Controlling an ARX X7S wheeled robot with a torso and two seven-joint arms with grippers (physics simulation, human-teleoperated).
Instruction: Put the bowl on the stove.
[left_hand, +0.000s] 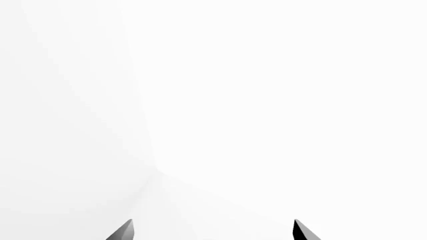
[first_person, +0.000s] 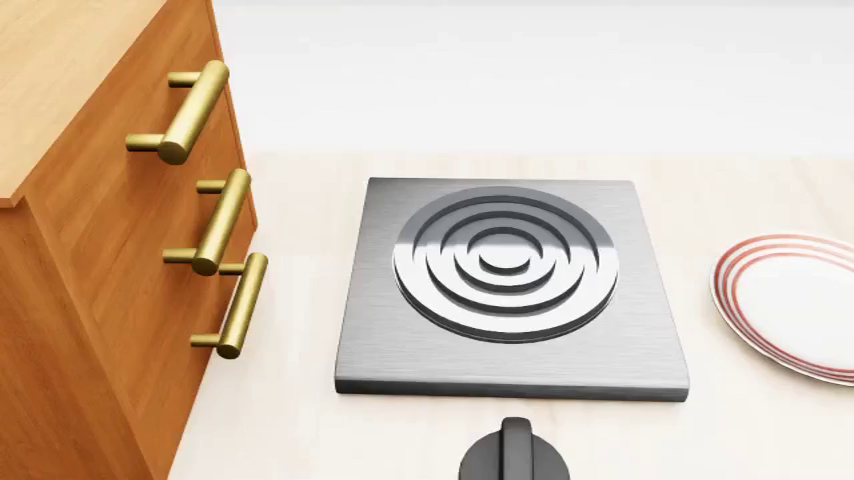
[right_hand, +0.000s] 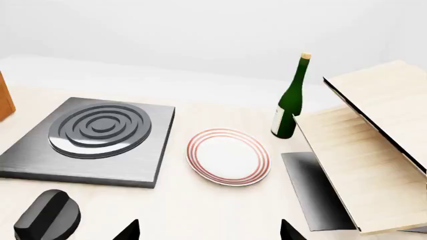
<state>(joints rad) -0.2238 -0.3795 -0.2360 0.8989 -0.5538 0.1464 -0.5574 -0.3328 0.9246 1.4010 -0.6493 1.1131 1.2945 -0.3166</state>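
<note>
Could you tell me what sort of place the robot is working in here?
It looks like a simulated kitchen counter. A stove slab with one ringed burner lies flat on the pale worktop, with a wooden drawer cabinet with brass handles beside it, and a red-rimmed plate and a green wine bottle nearby.

Left gripper: two pointed fingertips, one grey, one black. Right gripper: two black, wedge-shaped fingertips. No cables, screws or markings are visible on either.
</note>
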